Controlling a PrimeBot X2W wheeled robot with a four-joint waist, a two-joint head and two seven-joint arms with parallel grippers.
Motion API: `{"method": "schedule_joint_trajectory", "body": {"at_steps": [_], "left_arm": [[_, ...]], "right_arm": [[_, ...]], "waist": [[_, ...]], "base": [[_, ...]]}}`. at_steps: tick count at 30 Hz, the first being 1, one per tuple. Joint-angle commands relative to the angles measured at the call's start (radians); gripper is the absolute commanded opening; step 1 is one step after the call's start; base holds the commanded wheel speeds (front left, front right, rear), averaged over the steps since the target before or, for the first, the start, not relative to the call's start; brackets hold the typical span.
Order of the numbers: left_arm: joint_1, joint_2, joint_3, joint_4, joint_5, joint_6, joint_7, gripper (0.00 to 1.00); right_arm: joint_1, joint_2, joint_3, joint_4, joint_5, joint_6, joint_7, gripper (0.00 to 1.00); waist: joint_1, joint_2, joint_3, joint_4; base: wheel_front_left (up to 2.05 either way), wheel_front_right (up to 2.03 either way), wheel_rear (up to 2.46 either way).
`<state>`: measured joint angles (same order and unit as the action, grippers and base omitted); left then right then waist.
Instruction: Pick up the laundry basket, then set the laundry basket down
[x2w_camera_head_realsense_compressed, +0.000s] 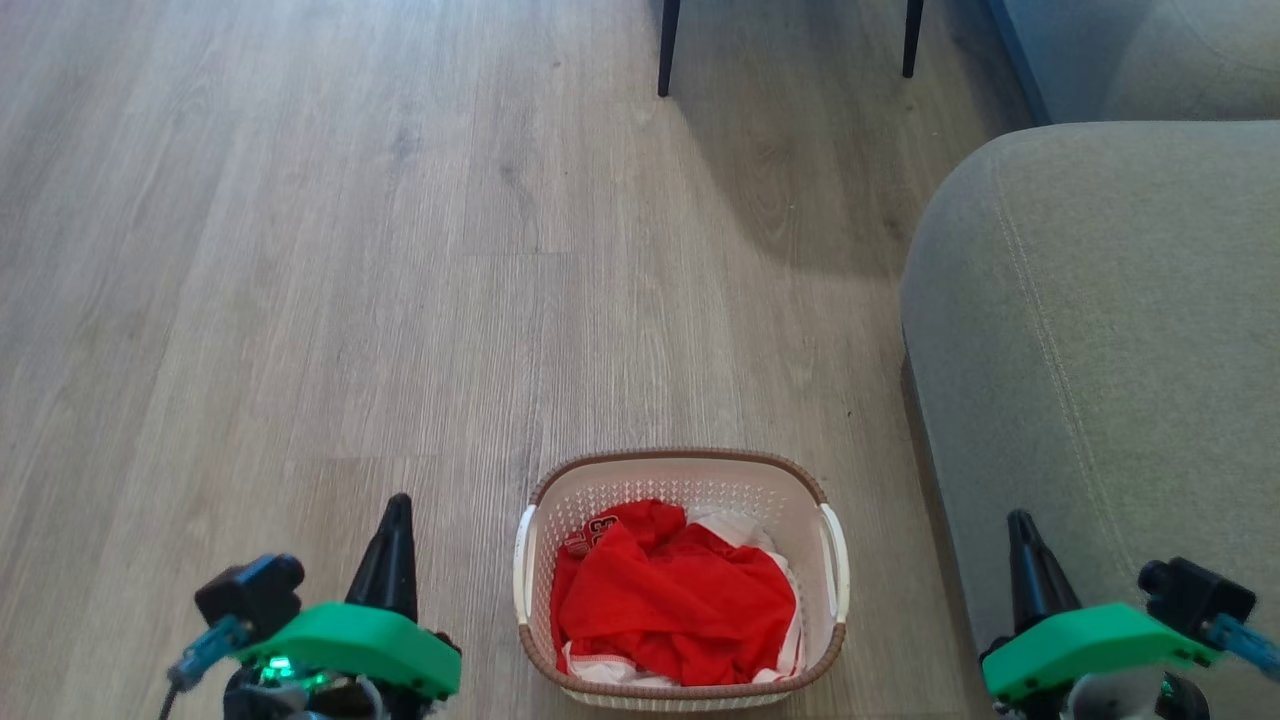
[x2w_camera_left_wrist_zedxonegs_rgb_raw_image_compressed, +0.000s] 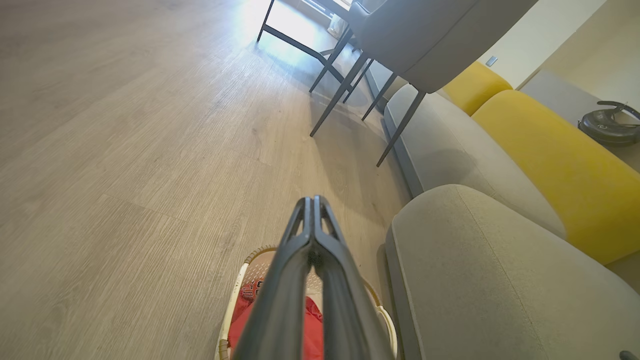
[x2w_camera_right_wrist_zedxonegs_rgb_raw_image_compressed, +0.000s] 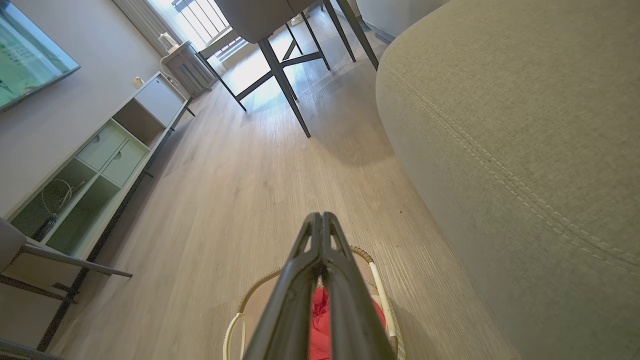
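Evidently both grippers hang empty, fingers pressed together, pointing forward: the left gripper (x2w_camera_head_realsense_compressed: 398, 510) and the right gripper (x2w_camera_head_realsense_compressed: 1018, 525) flank, without touching, the laundry basket (x2w_camera_head_realsense_compressed: 680, 457), upright on the wood floor (x2w_camera_head_realsense_compressed: 300, 300) beside the grey sofa (x2w_camera_head_realsense_compressed: 1100, 350), long axis running left-right, handles (x2w_camera_head_realsense_compressed: 522, 565) toward each gripper.

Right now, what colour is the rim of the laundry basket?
Brown, woven-looking, around the white perforated laundry basket; it shows best in the head view.
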<state>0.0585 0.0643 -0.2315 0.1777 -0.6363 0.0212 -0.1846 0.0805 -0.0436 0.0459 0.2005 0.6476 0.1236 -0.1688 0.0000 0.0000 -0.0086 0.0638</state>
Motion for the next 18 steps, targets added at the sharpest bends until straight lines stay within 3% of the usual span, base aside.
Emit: {"method": "schedule_joint_trajectory", "body": {"at_steps": [1,18], "left_arm": [[-0.052,0.014,0.026,-0.028,-0.027,-0.009,0.008,0.00],[-0.072,0.018,0.073,-0.012,-0.217,-0.036,0.051,0.00]], "right_arm": [[-0.057,-0.019,-0.004,-0.027,0.028,0.002,0.004,0.00],[-0.081,-0.024,-0.023,-0.014,0.213,0.003,0.048,0.00]], "waist": [[0.0000,0.0000,0.000,-0.001],[0.0000,0.0000,0.002,-0.013]], "base": [[0.00,0.00,0.00],[0.00,0.00,0.00]]}}
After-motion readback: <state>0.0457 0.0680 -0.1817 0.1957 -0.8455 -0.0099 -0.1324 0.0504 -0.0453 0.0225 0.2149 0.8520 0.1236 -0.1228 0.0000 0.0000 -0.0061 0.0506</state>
